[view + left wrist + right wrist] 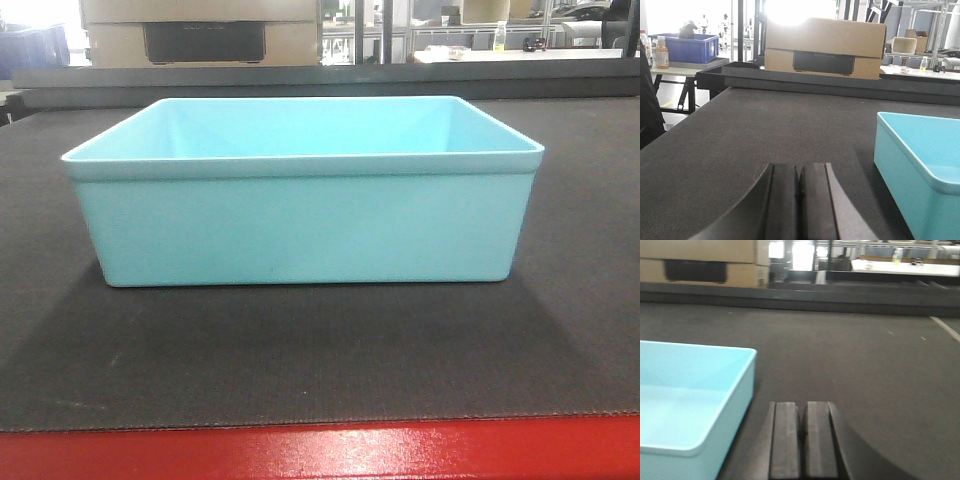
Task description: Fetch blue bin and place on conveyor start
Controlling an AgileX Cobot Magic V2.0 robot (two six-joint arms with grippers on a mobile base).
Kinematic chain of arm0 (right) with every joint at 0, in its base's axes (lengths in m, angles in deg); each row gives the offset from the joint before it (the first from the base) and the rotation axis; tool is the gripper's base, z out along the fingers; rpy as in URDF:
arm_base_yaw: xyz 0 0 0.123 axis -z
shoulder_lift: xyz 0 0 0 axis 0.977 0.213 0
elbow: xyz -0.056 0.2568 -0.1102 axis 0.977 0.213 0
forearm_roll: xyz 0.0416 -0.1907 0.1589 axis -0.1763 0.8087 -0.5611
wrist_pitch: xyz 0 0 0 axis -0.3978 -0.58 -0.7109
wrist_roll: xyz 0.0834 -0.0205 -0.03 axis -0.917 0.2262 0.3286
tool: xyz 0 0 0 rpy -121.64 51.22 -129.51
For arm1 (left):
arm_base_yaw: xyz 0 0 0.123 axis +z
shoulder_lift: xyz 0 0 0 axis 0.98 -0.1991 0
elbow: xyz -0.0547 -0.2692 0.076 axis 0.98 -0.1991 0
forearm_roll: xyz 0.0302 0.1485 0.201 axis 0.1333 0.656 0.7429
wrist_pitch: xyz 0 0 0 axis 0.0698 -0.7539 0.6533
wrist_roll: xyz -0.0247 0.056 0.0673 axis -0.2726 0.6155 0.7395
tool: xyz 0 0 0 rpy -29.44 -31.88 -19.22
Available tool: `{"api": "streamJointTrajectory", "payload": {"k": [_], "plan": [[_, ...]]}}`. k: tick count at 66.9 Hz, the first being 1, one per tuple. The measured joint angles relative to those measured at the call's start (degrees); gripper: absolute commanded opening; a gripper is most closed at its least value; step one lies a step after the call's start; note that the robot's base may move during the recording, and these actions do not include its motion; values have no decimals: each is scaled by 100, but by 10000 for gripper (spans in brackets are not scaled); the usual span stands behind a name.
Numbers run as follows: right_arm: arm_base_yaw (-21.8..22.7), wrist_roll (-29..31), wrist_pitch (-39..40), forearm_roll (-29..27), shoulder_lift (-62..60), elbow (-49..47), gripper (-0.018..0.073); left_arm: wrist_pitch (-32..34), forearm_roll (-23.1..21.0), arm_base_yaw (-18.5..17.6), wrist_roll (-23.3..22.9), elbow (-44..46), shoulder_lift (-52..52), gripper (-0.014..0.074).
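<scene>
Left wrist-mounted view shows the left gripper with its two flat black rubbery pads pressed together, nothing between them, low over the dark woven belt of the conveyor start; the blue bin stands just to its right, apart from the pads, its smooth pale turquoise wall tapering under a thin rolled rim. From the right wrist, the right gripper is likewise closed pad against pad on nothing, with the same tub just to its left, its open hollow interior plain and glossy. Seen from the front, the bin sits upright and square on the coarse grey-black fabric, set back from the glossy red front edge. Beyond the belt's far raised black border sits a brown cardboard box with a dark rectangular cut-out, and further left a dark royal-blue crate on a table beside a bottle.
</scene>
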Motion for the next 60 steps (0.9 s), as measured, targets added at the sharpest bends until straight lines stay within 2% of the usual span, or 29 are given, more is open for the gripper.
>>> {"api": "streamJointTrajectory", "payload": {"k": [10, 24, 60], "plan": [[400, 114, 161, -211, -853, 780, -162, 0, 0, 0, 0, 0, 0, -111], [434, 154, 317, -248, -2160, 1868, -162, 0, 0, 0, 0, 0, 10, -111], [434, 166, 207, -197, -2312, 1954, -162, 0, 0, 0, 0, 0, 10, -111]]}}
